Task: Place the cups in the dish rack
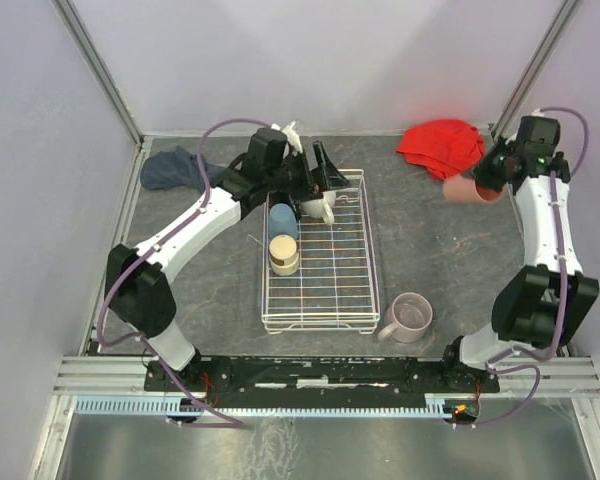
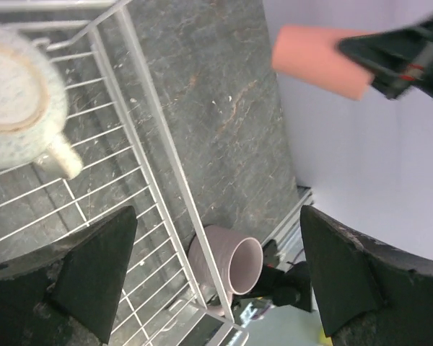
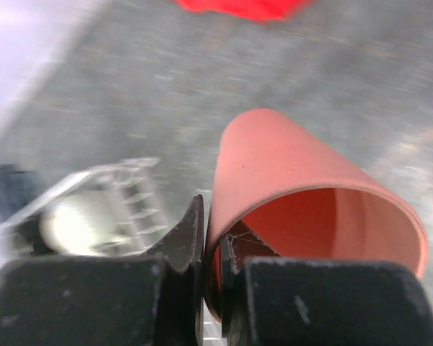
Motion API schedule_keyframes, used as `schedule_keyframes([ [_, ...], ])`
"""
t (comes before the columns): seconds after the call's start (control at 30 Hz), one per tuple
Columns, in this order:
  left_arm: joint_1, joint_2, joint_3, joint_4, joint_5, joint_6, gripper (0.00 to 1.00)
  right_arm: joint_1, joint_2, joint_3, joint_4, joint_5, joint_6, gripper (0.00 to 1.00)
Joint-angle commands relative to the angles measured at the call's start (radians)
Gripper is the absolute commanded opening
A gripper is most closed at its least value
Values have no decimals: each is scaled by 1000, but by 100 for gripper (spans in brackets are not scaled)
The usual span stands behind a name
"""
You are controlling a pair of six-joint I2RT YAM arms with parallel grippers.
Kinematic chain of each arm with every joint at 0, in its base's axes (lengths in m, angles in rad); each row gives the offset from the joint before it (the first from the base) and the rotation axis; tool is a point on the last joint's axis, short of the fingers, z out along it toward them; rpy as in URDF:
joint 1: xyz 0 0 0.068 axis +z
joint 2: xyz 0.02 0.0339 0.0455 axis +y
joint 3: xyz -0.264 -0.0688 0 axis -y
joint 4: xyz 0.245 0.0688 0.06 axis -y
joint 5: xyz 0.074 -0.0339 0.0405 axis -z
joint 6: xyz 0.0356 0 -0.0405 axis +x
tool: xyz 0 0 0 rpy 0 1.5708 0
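My right gripper was pinched shut on the salmon-orange tumbler. One finger was inside the rim and one was outside. So the cup hung on its side, up off the table, near the red cloth. I think that hold was good for carrying. But the cup was well away from the dish rack.

My left gripper was wide open with nothing in it. It hung over the far end of the rack, just above the cream mug that sat inside. A blue tumbler and a tan-looking cup were in the rack too. The pink mug sat on the table beside the rack's near corner.

The table was dark grey, like stone. Pale walls stood around it.
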Motion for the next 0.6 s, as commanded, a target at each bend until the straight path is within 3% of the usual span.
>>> schedule_keyframes([
  [0.0, 49, -39, -144, 389, 180, -295, 99, 16, -81, -47, 403, -447, 425, 1],
  [0.23, 53, -33, -271, 792, 225, -616, 99, 108, -94, -260, 939, -571, 861, 1],
  [0.57, 82, -48, -326, 863, 169, -680, 99, 250, -147, -334, 1100, -567, 1003, 1],
])
